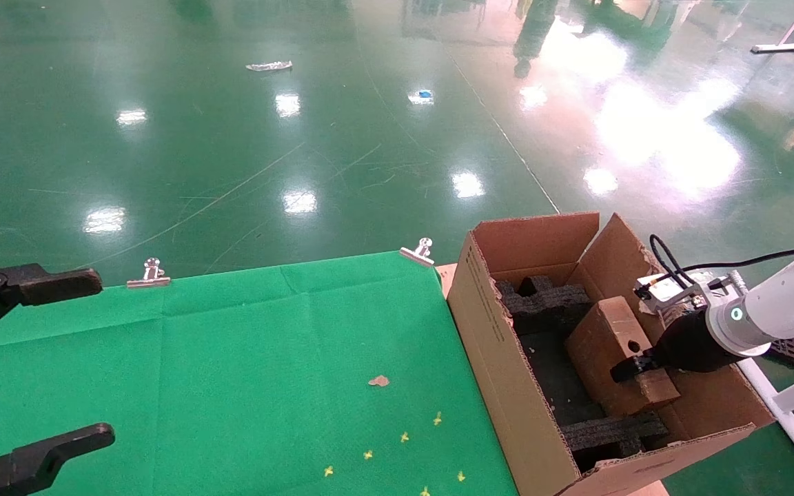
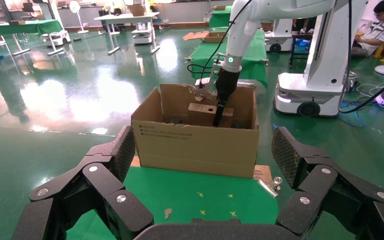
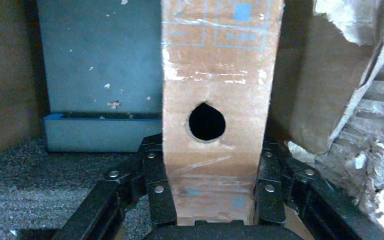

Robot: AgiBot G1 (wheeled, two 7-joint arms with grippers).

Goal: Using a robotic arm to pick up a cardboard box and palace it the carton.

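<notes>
Carton (image 1: 507,372) sits at the right edge of the green table (image 1: 231,358), flaps up, black foam (image 1: 548,297) inside; the box (image 1: 614,351) is already down in it, between the foam blocks, tilted, hole face up; so the pick and the carry look done to me. What's left, I'd say, is just letting go and pulling the arm out; can't tell whether the box is actually resting on the floor of the carton or hanging a bit above it.

Right gripper (image 1: 638,366) is down inside the carton, pinching the near end of the box; the wrist view shows its fingers (image 3: 156,190) pressed against both long sides just below the hole (image 3: 207,121). Left gripper (image 1: 38,358) is parked over the left side of the table, jaws spread wide, holding nothing.

Writing: small black print on the carton's outer wall (image 2: 172,131), too tiny to read; faint blue printed squares and marks on the box (image 3: 230,25), can't make those out either; no brand I can name.
</notes>
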